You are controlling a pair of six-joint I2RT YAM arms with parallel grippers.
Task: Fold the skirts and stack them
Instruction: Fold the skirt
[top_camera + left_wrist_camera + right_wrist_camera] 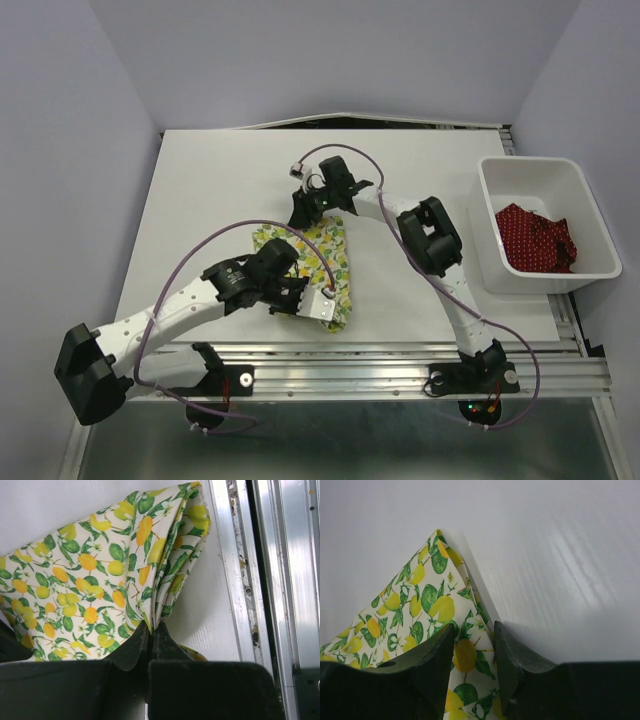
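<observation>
The lemon-print skirt (325,255) lies in a broad, roughly rectangular piece on the white table, near the front middle. My left gripper (305,308) is shut on the stacked layers of its near edge (165,580), pinching them at the fingertips (151,626). My right gripper (303,212) is at the skirt's far corner (420,605), its jaws apart with the cloth edge lying between the fingers (512,650). The red dotted skirt (535,240) lies crumpled in the white bin (495,175) at the right.
The metal rail (400,360) of the table's front edge runs just beyond the left gripper and shows in the left wrist view (280,580). The bin stands at the table's right edge. Purple walls enclose the table.
</observation>
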